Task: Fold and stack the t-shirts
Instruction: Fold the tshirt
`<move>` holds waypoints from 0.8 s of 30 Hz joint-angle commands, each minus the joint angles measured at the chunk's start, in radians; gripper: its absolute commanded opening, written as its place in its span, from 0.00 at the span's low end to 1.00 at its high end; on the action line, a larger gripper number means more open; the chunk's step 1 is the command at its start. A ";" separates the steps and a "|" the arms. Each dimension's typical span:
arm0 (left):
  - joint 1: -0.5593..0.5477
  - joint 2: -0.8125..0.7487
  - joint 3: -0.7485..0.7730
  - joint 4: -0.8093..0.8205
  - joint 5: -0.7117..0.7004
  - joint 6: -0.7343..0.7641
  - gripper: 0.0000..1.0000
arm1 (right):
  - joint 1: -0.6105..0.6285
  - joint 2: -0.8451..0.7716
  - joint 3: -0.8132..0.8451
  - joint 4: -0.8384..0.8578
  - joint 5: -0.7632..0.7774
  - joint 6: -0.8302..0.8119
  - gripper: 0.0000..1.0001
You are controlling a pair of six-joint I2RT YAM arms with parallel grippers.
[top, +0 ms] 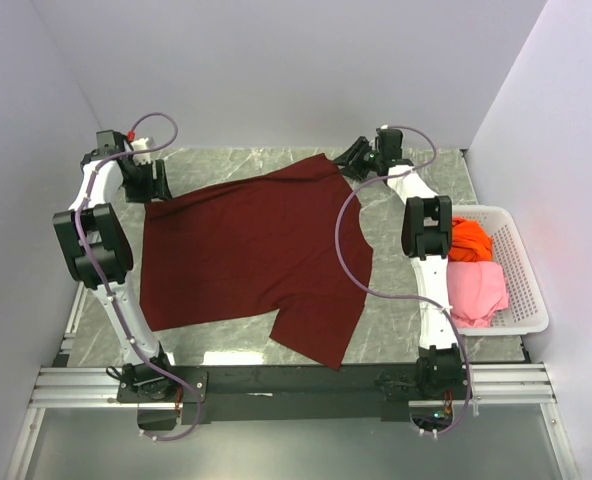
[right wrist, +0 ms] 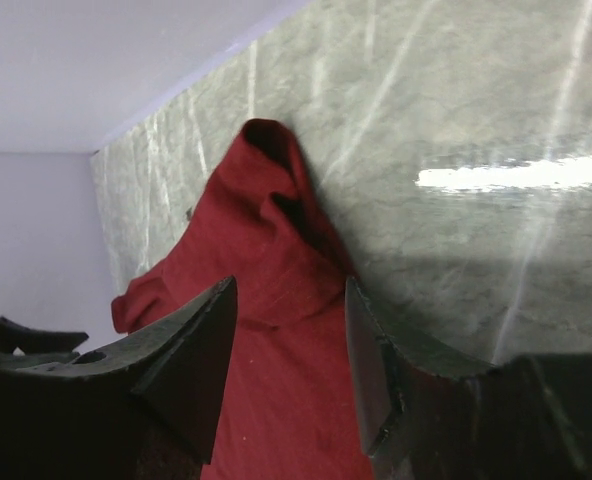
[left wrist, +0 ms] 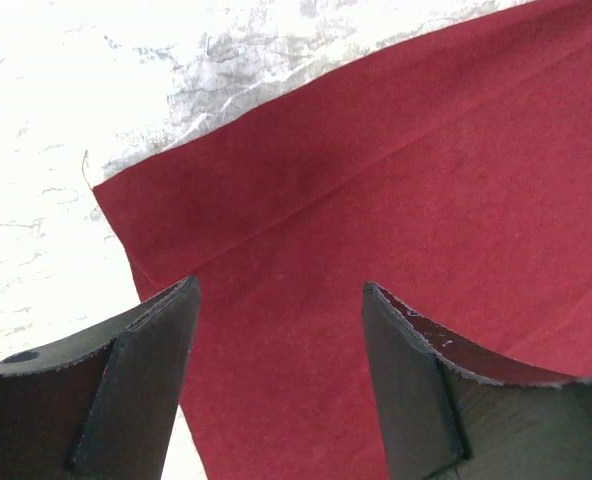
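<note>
The dark maroon t-shirt [top: 246,255] lies spread flat on the marble table. My left gripper [top: 158,185] is open just above its far left corner [left wrist: 396,190], nothing between the jaws. My right gripper [top: 354,158] is open over the rumpled far right corner [right wrist: 276,260] of the same shirt. The orange t-shirt [top: 469,240] and the pink t-shirt [top: 474,288] lie bunched in the white basket [top: 524,270] on the right.
The basket stands at the table's right edge beside the right arm. Grey walls close the table in at the back and sides. A dark rail [top: 296,380] runs along the near edge.
</note>
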 commanded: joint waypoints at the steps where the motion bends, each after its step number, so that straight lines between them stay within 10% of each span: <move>1: -0.008 -0.004 0.037 -0.006 -0.004 -0.016 0.72 | 0.008 0.030 0.038 0.006 0.040 0.036 0.53; 24: -0.038 0.012 0.027 -0.008 -0.027 -0.010 0.72 | 0.017 0.040 0.081 0.149 -0.024 0.030 0.36</move>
